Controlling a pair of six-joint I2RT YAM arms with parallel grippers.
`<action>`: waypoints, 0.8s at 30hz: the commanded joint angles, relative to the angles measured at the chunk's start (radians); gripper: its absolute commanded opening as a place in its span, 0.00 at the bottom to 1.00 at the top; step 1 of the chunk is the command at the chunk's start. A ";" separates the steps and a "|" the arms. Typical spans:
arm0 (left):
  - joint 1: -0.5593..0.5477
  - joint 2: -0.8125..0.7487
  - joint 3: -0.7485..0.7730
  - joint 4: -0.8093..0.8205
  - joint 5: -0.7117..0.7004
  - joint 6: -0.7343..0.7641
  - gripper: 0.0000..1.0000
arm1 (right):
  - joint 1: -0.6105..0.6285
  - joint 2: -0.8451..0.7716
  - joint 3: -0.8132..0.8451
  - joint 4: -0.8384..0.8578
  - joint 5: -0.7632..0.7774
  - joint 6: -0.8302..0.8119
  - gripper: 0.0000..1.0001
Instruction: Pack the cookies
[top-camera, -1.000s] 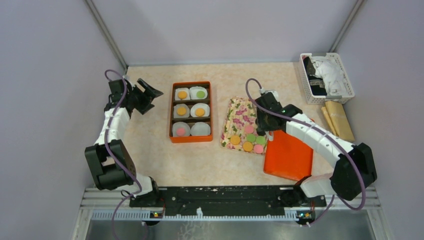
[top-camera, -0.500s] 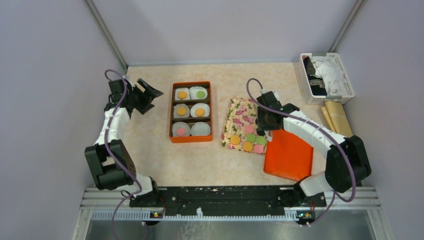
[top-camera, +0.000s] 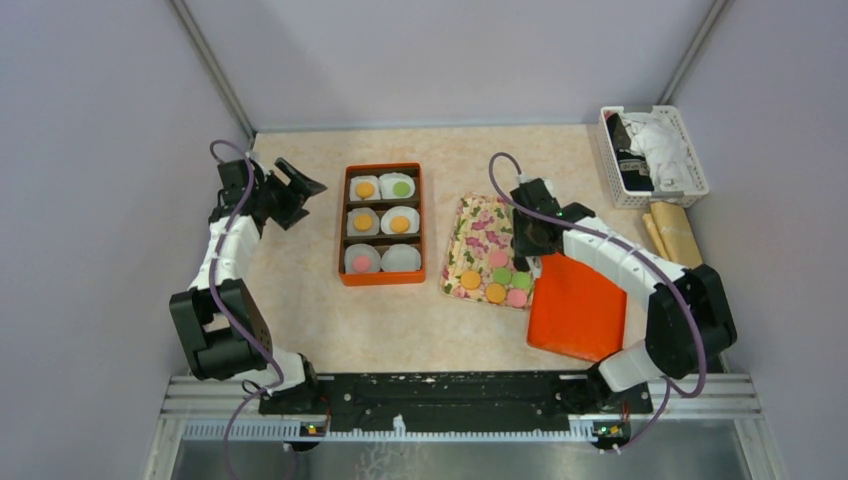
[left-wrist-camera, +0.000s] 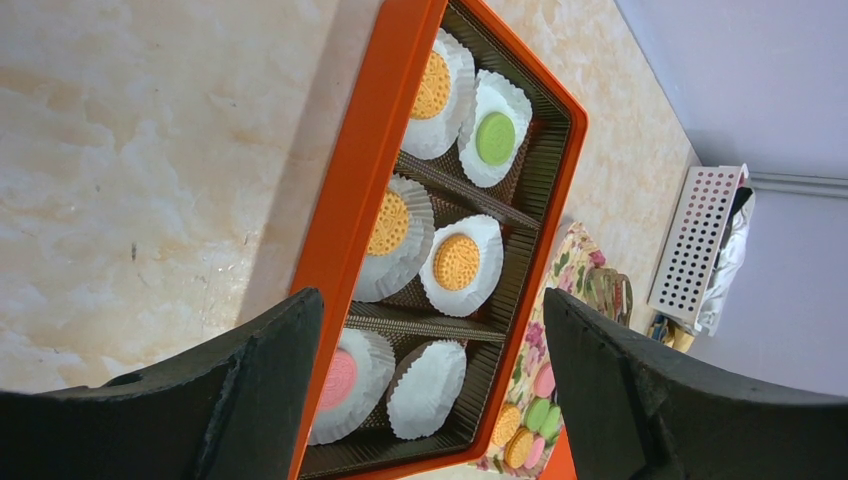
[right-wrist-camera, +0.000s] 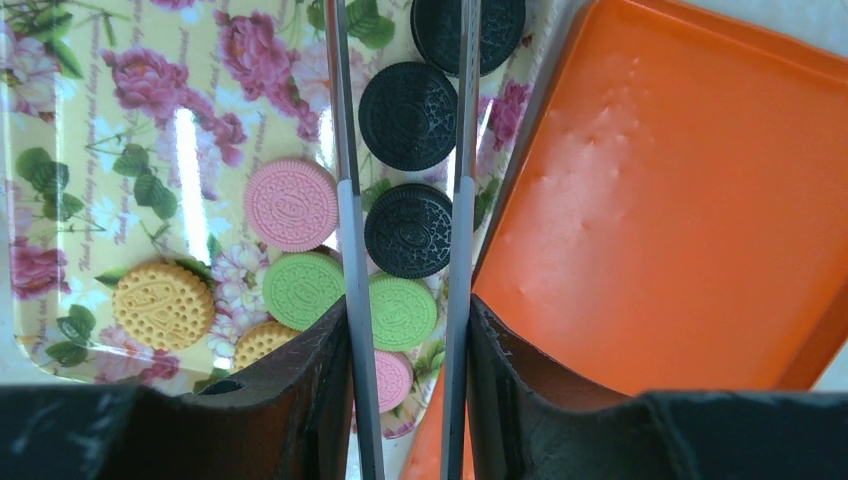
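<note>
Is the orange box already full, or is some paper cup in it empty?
Not full. Five paper cups hold a cookie each; the sixth cup is empty.

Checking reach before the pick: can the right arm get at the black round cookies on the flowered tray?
Probably yes: the right gripper hangs partly closed right over the black round cookies on the flowered tray, an arm of the metal tongs it holds on either side.
</note>
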 joint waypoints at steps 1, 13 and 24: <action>-0.001 -0.035 -0.010 0.042 0.014 0.005 0.87 | -0.007 -0.016 0.073 0.027 -0.004 -0.015 0.09; 0.000 -0.035 -0.012 0.043 0.014 0.003 0.87 | 0.094 -0.107 0.176 -0.014 -0.034 -0.036 0.06; 0.000 -0.040 -0.011 0.039 0.010 0.006 0.86 | 0.431 0.011 0.332 -0.020 0.011 -0.070 0.06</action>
